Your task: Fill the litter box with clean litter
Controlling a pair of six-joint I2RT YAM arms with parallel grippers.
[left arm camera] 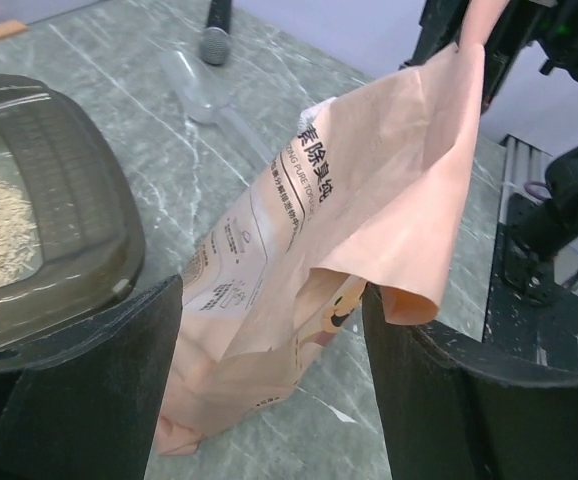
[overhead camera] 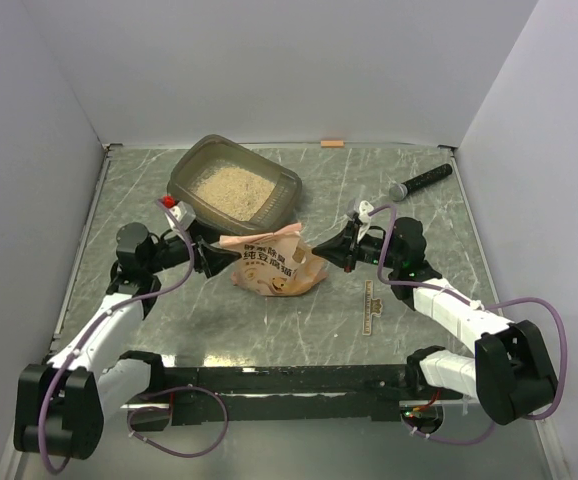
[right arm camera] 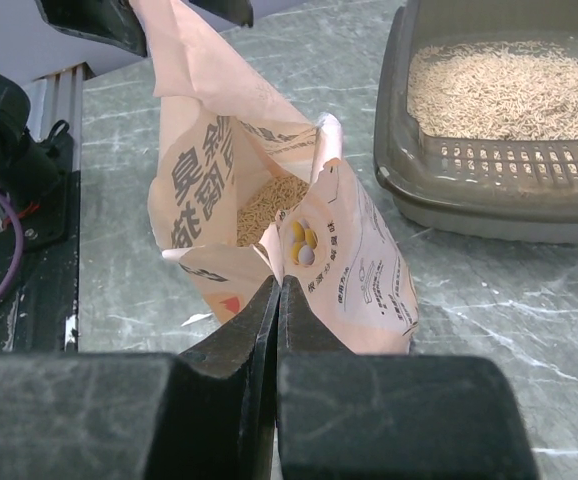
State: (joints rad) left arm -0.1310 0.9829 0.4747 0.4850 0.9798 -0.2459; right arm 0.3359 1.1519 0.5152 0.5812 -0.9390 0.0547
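Left gripper stands spread wide, one finger on either side of the orange-pink pouch without closing on it. The right gripper is pressed together and, as far as its own camera lets me judge, pinches the thin near lip of the pouch; the left wrist view shows a top corner drawn up into those fingers, which fits. Between the two arms the pouch sits on the bench, sagging but mouth-up, and a pocket of clean litter shows through the opening, so it is not emptied. The pour turns, I think, on where the litter box lies: just beyond the pouch towards the far left, nearer the left arm than the right, its long axis running roughly across the bench on a slight slant. The pouch mouth would have to rise and tip away from the arms over the near rim. Inside the box a bed of beige granules already covers most of the floor, with a slotted ledge bare at the end nearest the pouch. Farther right, a black microphone-like stick lies well apart from both.
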